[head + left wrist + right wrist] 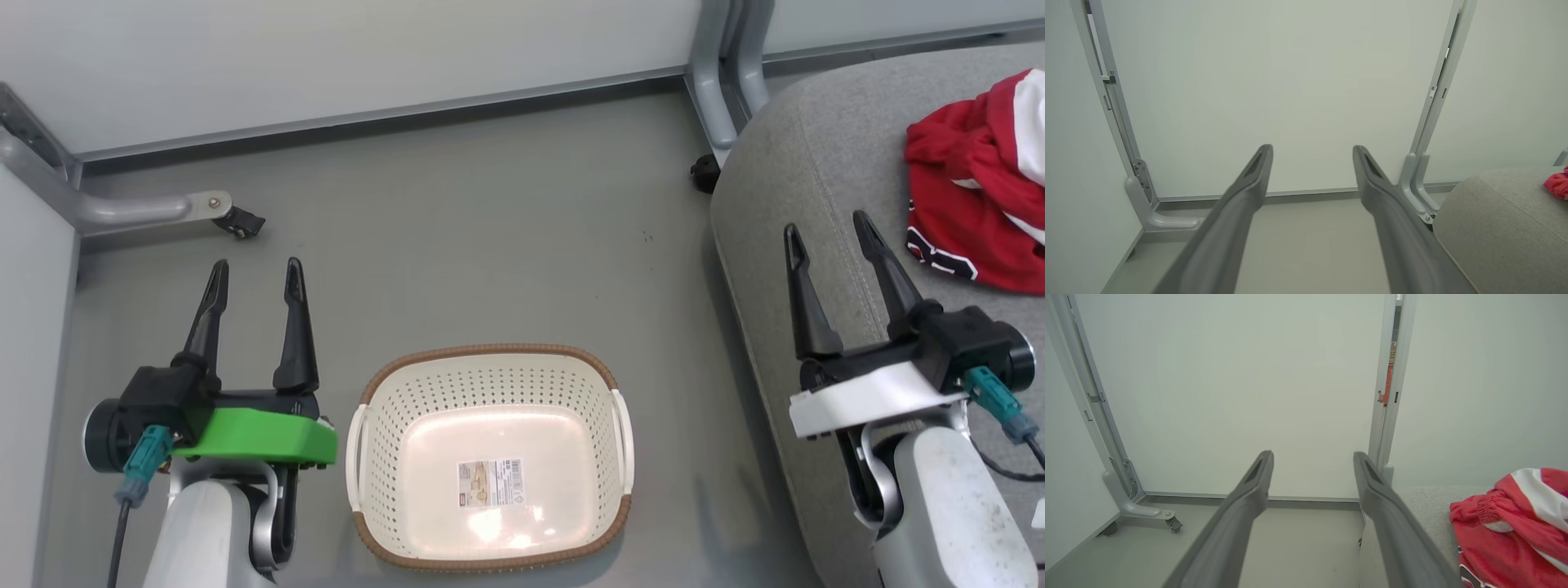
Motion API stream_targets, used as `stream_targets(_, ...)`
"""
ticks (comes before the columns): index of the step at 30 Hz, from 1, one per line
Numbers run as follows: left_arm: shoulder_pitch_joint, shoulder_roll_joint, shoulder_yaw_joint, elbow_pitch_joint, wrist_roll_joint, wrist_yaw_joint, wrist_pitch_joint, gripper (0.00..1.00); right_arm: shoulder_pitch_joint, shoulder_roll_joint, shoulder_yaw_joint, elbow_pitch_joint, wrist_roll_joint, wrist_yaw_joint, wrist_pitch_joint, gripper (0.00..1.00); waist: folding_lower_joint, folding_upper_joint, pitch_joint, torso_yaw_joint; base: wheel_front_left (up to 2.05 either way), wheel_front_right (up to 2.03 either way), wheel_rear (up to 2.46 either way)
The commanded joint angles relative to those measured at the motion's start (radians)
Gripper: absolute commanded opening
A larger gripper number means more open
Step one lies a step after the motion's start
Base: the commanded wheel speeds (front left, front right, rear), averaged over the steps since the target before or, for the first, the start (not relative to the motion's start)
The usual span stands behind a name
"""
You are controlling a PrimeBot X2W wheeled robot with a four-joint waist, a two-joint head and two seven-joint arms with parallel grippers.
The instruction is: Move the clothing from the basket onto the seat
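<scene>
Status: bright red, white-striped fabric clothing (pixel 971 196) lies on grey upholstered seat cushion (pixel 800 147), just right of right pincer (pixel 826 222) | cream perforated plastic basket (pixel 490 384) empty, just right of left pincer (pixel 257 263) | both pincers wide, empty | advice: transfer looks done; withdraw without snagging fabric.

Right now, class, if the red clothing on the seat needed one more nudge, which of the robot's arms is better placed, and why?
Probably the right. The right gripper hangs open at the edge of the seat, beside the clothing; the left gripper is beyond the empty basket.
</scene>
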Motion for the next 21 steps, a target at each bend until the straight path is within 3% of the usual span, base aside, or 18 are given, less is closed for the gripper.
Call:
stream_targets(1, 0.02, -0.006, 0.006, -0.003, 0.014, -0.006, 0.0, 1.0, 0.031, 0.0, -0.001, -0.005, 0.001, -0.001, -0.002, 1.0, 0.0, 0.0, -0.011, 0.005, 0.0, 0.0, 0.0)
stream_targets(21, 0.106, -0.02, 0.013, 0.012, 0.026, -0.012, 0.0, 1.0, 0.191, 0.0, -0.031, -0.025, 0.047, -0.001, -0.002, 1.0, 0.0, 0.0, -0.082, 0.027, 0.0, 0.0, 0.0)
